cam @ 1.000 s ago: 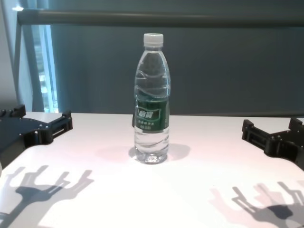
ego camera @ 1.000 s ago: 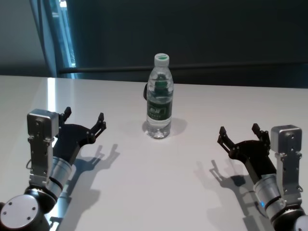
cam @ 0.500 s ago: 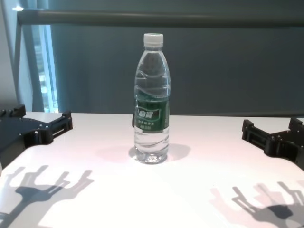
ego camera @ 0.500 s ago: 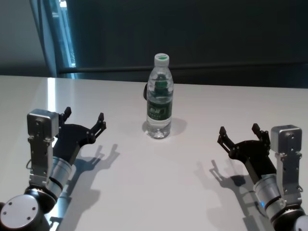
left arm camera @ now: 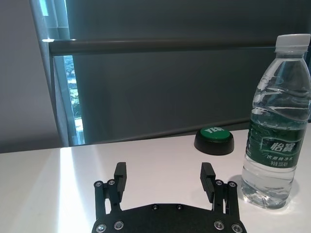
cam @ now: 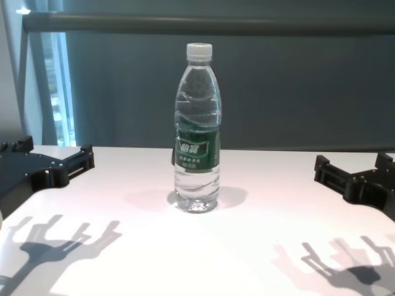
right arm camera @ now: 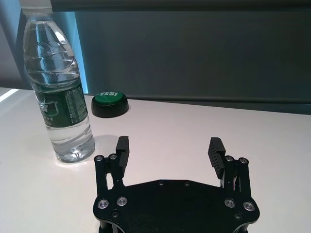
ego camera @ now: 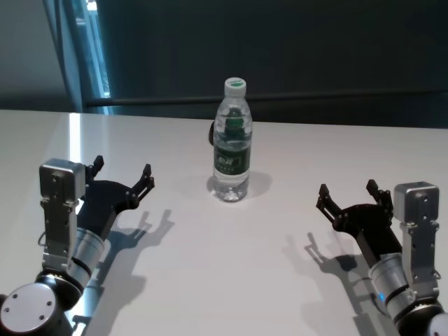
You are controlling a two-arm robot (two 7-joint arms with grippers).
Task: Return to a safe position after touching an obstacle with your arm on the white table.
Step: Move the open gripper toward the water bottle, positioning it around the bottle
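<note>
Nothing has moved over the last second: my left gripper (ego camera: 122,176) and right gripper (ego camera: 348,198) stay spread, empty, well clear of the upright bottle (ego camera: 232,142) on the table (ego camera: 210,273), so I judge both arms safely parked.

The tall clear plastic water bottle (ego camera: 231,140) is hiding most of a round green push button (ego camera: 211,132) behind it; the button's white lettering (left arm camera: 213,130) reads "YES!" in the wrist views.

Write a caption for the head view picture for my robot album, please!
Water bottle upright on the white table, between open left gripper and open right gripper.
</note>
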